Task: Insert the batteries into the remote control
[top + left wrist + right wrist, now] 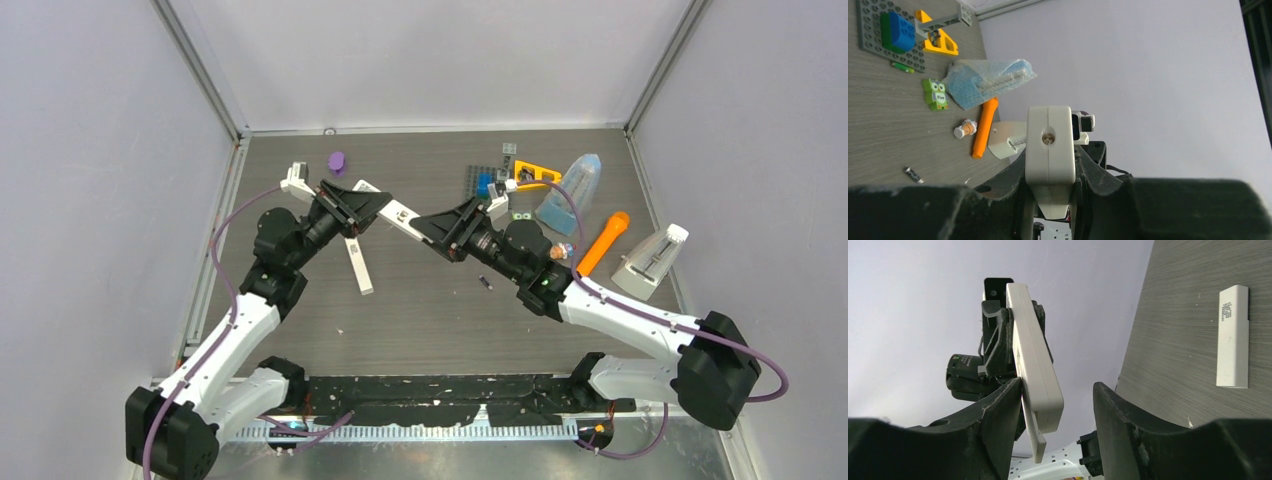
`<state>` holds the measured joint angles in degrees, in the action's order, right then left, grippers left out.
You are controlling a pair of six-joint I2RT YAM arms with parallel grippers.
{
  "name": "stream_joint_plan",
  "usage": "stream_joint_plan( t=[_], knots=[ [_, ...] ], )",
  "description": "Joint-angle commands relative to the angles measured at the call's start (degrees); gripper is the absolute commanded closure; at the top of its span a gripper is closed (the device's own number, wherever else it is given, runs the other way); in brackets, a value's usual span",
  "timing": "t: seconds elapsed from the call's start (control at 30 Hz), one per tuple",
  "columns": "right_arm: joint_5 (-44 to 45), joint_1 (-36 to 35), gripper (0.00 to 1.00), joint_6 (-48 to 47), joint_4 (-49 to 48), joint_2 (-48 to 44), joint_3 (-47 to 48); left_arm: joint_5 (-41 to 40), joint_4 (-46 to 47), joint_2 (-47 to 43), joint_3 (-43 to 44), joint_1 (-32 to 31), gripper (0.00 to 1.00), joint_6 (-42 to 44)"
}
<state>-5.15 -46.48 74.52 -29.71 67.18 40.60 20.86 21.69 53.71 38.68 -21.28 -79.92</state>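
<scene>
The white remote control (pixel 398 214) is held in the air between the two arms. My left gripper (pixel 368 207) is shut on its middle; in the left wrist view it appears end-on (pixel 1049 150), pinched between both fingers. My right gripper (pixel 1055 405) is open around the remote's (pixel 1034 365) other end. Its left finger touches the remote and its right finger stands apart. A thin back panel (pixel 1039 444) sticks out past that end. One small blackish battery (pixel 485 282) lies on the table (pixel 430 320) below my right gripper (pixel 442 229), and also shows in the left wrist view (pixel 913 174).
A second flat white bar (pixel 358 265) lies on the table under the left arm. At the back right are a grey brick plate (pixel 482 184), a yellow frame (pixel 537 173), a blue bubble-wrapped piece (pixel 570 190), an orange carrot toy (pixel 603 243) and a white wedge (pixel 650 262). A purple piece (pixel 337 160) sits back left.
</scene>
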Motion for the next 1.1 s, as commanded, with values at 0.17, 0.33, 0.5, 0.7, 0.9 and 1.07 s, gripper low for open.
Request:
stream_joint_plan(
  t=[0.17, 0.33, 0.5, 0.7, 0.9, 1.07],
  knots=[
    [1.48, 0.58, 0.48, -1.18, 6.79, -1.42, 1.06, 0.80, -3.29, -1.11, 4.71, 0.01, 1.00, 4.77],
    [0.84, 0.67, 0.59, -1.18, 9.53, -1.52, 2.22, 1.71, -5.24, 0.87, 5.05, -0.23, 1.00, 10.84],
    [-0.03, 0.92, 0.64, -2.29, 18.88, -1.01, 6.08, 2.88, -4.62, 3.48, 4.04, -0.25, 1.00, 16.32],
    [-1.83, 1.64, 0.56, -0.06, 19.95, -0.68, 5.92, 1.37, -5.00, 4.88, 3.16, -0.34, 1.00, 20.08],
    [-4.63, 2.61, 0.42, 3.23, 15.76, 0.09, 3.93, 0.90, -5.48, 5.98, 2.41, -0.34, 1.00, 21.49],
    [-6.03, 3.29, 0.46, 4.38, 15.39, 0.62, 3.67, -0.26, -6.82, 6.79, 1.78, -0.34, 1.00, 23.25]
  ],
)
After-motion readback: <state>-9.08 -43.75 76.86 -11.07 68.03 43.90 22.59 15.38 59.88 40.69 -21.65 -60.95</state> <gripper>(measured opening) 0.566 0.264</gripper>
